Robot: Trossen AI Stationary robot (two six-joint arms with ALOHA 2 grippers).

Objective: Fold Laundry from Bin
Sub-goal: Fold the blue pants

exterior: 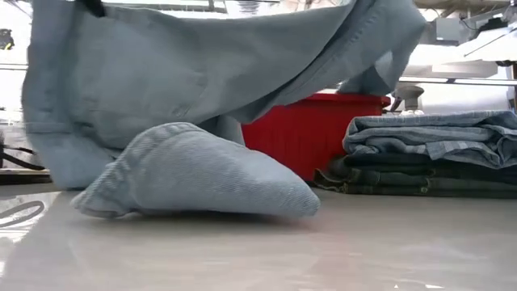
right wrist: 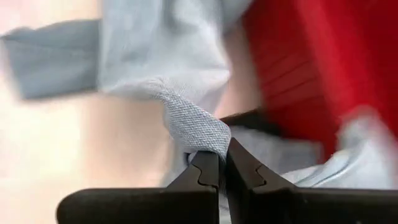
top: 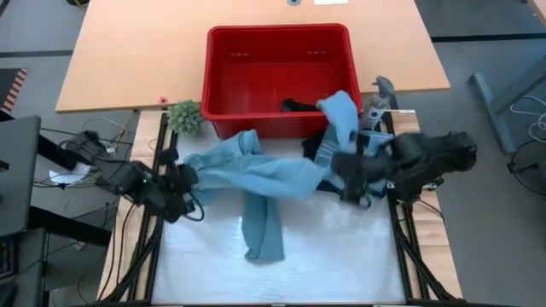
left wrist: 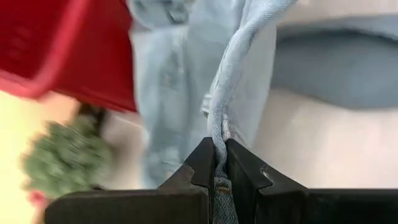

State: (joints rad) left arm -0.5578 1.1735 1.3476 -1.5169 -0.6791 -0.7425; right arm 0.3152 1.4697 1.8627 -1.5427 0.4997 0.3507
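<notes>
garment: light blue denim piece (top: 256, 175) hangs stretched between your two arms above the desk (top: 324, 264); one leg-like part droops and its end rests on the desk in front, another end trails back over the rim of the red bin (top: 277, 81).
left gripper: (top: 181, 186) at the left end of the denim, fingers (left wrist: 205, 165) pinched narrow on a bunched seam edge. Thin bite, only a rope of cloth between them.
right gripper: (top: 351, 170) at the right end, just in front of the bin's right corner, fingers (right wrist: 208, 168) closed on a fold of the same denim.
bin: at the back of the desk; something dark (top: 299, 106) remains inside, so more laundry is probably left.
done pile: folded denim stack (exterior: 428, 153) sits on the desk at the right, beside the bin in the low view.
plant: small green plant (top: 184, 117) just beside the bin's left front corner, near your left arm's path.
step: looks like spreading the piece out before laying it flat.
how to do it well: lift both ends together until the trailing end clears the bin rim, then draw toward the open desk front. Keep tension even so the twist in the middle falls out. Lay the drooping part down first, then lower the rest flat.
watch: left grip may slip under a hard pull; the cloth may snag on the rim or sweep the plant.
</notes>
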